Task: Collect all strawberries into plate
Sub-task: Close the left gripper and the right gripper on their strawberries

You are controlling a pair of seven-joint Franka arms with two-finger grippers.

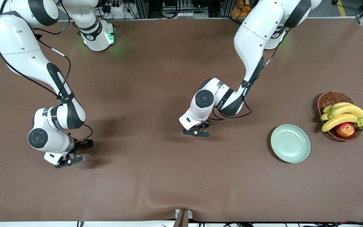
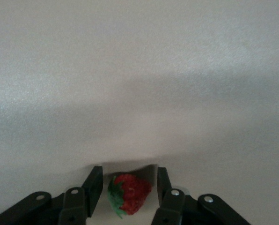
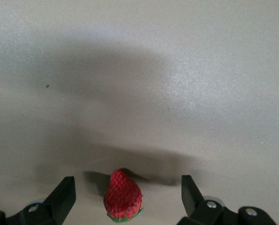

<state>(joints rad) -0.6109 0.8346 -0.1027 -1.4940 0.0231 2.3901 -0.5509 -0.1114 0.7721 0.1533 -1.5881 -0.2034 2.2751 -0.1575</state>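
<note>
Strawberry (image 2: 130, 193) sits between left gripper (image 2: 129, 187) fingers, narrowed but gaps still visible. Right gripper (image 3: 128, 194) spread wide around another strawberry (image 3: 123, 196). Plate (image 1: 290, 143) empty.

The left arm is extended from its base toward the middle of the brown desk (image 1: 156, 176), elbow raised and wrist bent steeply down. The left tool (image 2: 129, 191) is held low at the desk surface; its black fingers (image 2: 93, 184) are seen set narrowly apart, with small gaps on either side of what lies between them. The right arm is folded down at its own end of the desk, wrist likewise bent down. The right tool (image 3: 128, 196) is held low with its fingers (image 3: 64, 196) spread wide.
</note>
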